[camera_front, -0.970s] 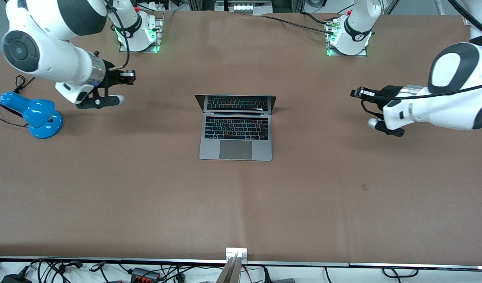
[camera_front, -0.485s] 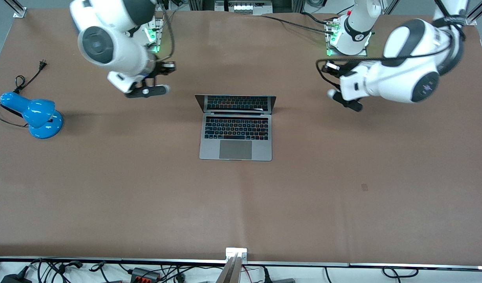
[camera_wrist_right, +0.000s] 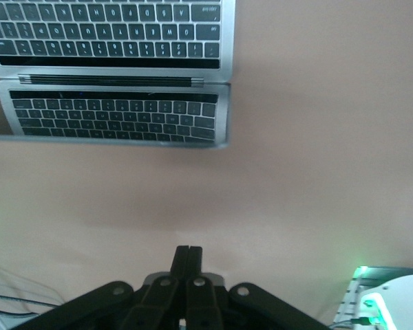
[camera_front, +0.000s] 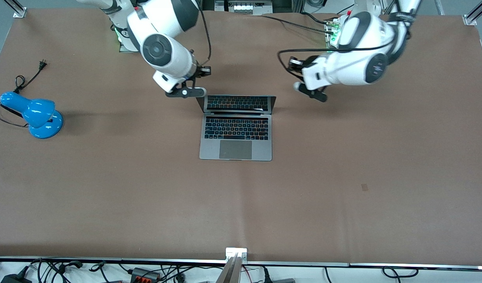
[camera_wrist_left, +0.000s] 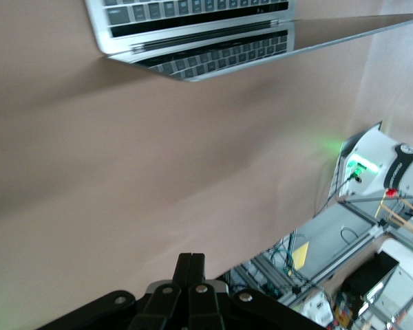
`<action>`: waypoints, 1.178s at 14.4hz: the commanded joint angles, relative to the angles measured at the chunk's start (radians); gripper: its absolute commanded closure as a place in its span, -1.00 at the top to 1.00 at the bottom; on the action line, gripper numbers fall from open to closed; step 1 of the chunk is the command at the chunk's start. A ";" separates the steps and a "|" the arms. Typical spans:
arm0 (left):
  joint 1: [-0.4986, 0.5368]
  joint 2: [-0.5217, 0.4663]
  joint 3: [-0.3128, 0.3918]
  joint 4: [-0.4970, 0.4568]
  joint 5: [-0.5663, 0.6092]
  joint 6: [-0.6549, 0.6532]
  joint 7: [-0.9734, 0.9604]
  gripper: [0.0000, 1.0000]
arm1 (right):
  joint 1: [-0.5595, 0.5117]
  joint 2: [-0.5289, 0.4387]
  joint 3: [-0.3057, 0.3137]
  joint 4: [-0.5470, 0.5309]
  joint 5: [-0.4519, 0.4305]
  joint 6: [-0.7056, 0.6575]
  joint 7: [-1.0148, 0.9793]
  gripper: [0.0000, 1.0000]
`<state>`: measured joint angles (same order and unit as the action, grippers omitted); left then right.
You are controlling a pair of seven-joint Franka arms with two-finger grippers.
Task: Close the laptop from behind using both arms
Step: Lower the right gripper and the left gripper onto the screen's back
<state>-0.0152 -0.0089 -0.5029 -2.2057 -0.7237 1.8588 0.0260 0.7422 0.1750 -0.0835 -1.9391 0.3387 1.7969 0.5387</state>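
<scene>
Laptop [camera_front: 236, 127] sits open mid-table on the brown paper-like table covering [camera_front: 343, 177], slim silver-grey metal, black keys, dark glossy screen mirroring the keyboard. Right gripper [camera_front: 199, 91], fingers [camera_wrist_right: 187, 260] pressed together, hangs just beside one upper lid corner; left gripper [camera_front: 297, 85], fingers [camera_wrist_left: 191, 267] likewise together, hangs near the other, apart from it. Blue glossy desk lamp [camera_front: 34, 113] rests toward the right arm's end.

A wide brown surface [camera_front: 146, 188] carries an open silver-grey laptop [camera_front: 236, 137] near its middle, keyboard and trackpad facing up. A blue desk lamp [camera_front: 32, 114] lies toward the right arm's end, its black cord [camera_front: 26, 78] trailing loose. Both arm bases stand on the surface's edge farthest from the front camera.
</scene>
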 commanded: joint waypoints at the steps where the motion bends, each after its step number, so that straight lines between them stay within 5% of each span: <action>1: 0.012 -0.023 -0.078 -0.074 -0.043 0.124 -0.005 -0.98 | 0.011 0.027 -0.013 -0.003 0.034 0.024 0.012 -1.00; 8: 0.008 0.142 -0.167 -0.077 -0.085 0.471 0.009 -0.99 | 0.003 0.070 -0.015 0.002 0.057 0.071 0.007 -1.00; 17: 0.018 0.271 -0.164 0.006 -0.083 0.617 0.094 -0.99 | -0.009 0.110 -0.019 0.042 0.057 0.193 0.011 -1.00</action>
<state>-0.0032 0.2057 -0.6590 -2.2503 -0.7841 2.4498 0.0824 0.7377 0.2702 -0.1017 -1.9206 0.3760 1.9707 0.5390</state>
